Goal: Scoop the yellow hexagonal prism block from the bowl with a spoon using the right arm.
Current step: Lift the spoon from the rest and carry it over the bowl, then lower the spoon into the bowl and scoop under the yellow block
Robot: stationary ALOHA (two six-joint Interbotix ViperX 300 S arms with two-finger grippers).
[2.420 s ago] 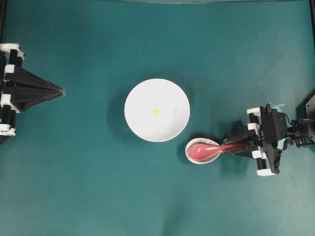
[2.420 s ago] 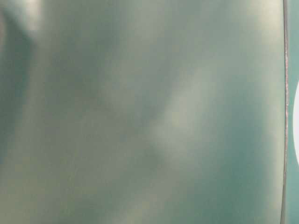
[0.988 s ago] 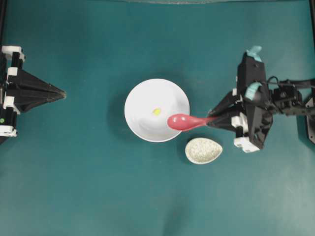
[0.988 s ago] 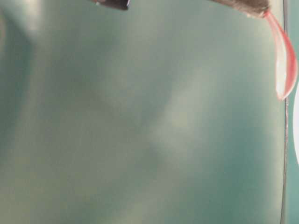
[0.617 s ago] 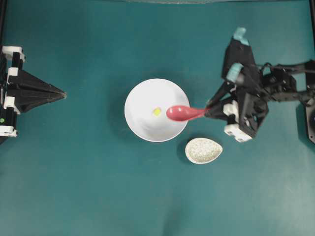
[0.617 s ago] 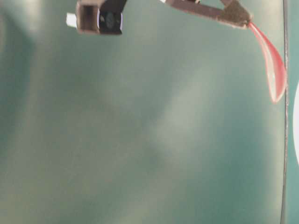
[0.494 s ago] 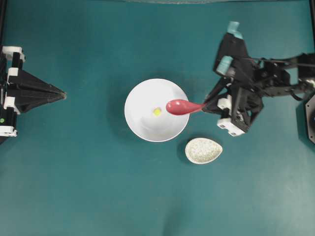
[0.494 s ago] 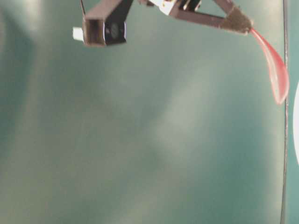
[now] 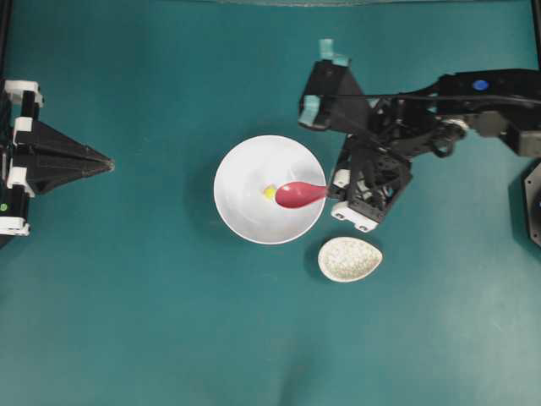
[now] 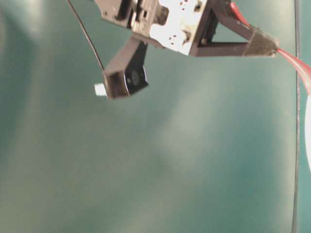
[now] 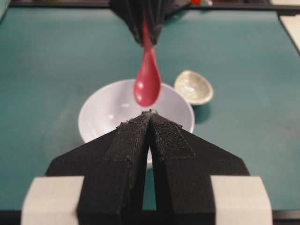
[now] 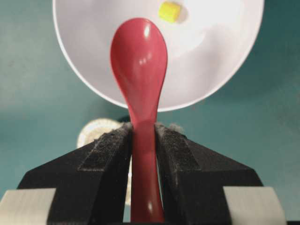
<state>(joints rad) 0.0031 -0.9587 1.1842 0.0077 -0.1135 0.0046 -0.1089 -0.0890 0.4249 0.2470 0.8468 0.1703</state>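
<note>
lab bench — teal table mat (image 9: 127, 321) | two fixed robot arms

1. The tabletop (image 9: 169, 321) lies open on the near, far and left sides of the bowl (image 9: 245, 220), so passage there is unobstructed.
2. The right end effector (image 9: 331, 192) with its arm crowds the bowl's right side; its spoon (image 9: 297, 194) reaches over the bowl's right half.
3. The yellow block (image 9: 269, 192) sits just beside the spoon's tip, with bare bowl floor to its left.
4. A speckled dish (image 9: 349, 259) sits near the bowl's lower right rim, just below the right end effector, narrowing that gap.
5. The left end effector (image 9: 108, 160) sits at the left edge, well apart from the bowl, with open tabletop between.
</note>
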